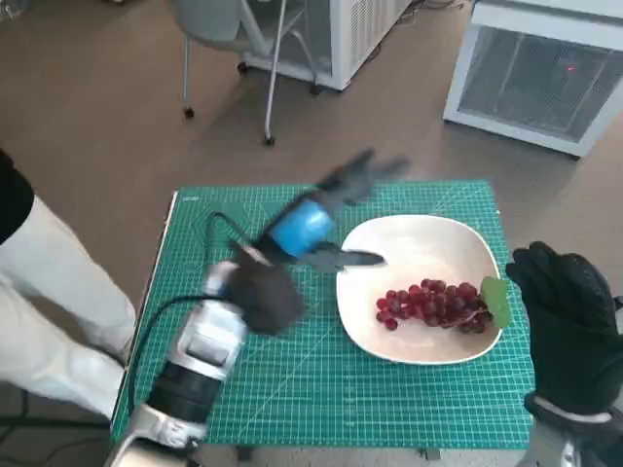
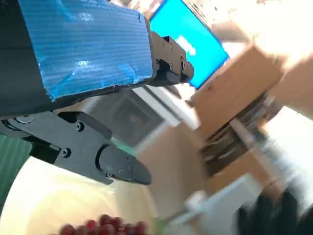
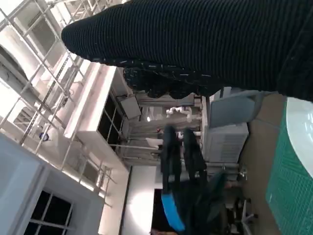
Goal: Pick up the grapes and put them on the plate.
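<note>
One bunch of red grapes (image 1: 434, 305) lies inside a white plate (image 1: 419, 243) on a green cutting mat (image 1: 292, 389), a green leaf (image 1: 495, 300) at the bunch's right end, beside the plate's right rim. The fruit sits in the plate's near half; its far half is bare. Above the mat and the plate's left edge, the left hand (image 1: 316, 226) hangs blurred, blue tape across its back, its black fingers (image 1: 362, 176) spread apart and holding nothing; one finger points over the plate toward the grapes without touching them. The left wrist view shows the same spread fingers above the pale plate (image 2: 54, 196), with the grapes (image 2: 105, 226) along the frame's lower edge. The right hand (image 1: 568, 326), in its black knitted glove, stands just off the plate's right rim with fingers raised and close together, nothing in its grasp. A person's white-clad leg (image 1: 54, 292) shows left of the table, a chair (image 1: 234, 39) and white cabinets (image 1: 540, 68) beyond it.
</note>
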Tool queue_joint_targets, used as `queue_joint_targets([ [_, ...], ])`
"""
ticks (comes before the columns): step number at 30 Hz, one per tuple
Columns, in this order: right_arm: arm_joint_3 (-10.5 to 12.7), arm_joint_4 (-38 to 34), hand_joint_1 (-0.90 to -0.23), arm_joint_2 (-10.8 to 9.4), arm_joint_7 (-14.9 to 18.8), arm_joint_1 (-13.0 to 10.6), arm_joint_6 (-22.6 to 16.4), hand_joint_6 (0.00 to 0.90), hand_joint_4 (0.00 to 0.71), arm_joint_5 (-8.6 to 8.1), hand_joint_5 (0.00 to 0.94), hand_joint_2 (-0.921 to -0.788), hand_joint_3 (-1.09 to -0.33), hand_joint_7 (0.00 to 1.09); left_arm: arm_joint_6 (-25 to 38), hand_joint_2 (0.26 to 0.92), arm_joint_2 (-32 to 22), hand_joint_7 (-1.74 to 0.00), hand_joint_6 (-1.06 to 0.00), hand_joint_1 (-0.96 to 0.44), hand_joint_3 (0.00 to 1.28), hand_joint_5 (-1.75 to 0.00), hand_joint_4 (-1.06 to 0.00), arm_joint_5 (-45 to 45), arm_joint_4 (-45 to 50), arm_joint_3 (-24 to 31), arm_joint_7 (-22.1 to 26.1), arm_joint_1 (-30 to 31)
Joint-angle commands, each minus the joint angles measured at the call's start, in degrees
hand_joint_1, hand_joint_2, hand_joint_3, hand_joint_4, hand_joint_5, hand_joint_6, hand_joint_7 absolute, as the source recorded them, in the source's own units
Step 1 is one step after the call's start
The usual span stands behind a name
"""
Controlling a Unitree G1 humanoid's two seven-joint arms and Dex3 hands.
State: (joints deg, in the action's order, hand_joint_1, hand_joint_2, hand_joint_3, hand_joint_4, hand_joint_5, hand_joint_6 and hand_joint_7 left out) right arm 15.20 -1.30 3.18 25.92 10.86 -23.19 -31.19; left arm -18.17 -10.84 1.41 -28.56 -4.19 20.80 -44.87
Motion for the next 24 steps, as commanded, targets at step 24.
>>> queue_joint_targets([
  [24,-0.5,-1.98,-0.357,0.28,-1.24,0.62,0.48,0.29,0.547,1.47,0.486,-0.921,-0.506,0.83,4.76,0.921,3.29,-0.05,-0.26,-0.49,0.15,-0.02,-0.09,-28.18,8.71,16.29,13.55,19.1],
])
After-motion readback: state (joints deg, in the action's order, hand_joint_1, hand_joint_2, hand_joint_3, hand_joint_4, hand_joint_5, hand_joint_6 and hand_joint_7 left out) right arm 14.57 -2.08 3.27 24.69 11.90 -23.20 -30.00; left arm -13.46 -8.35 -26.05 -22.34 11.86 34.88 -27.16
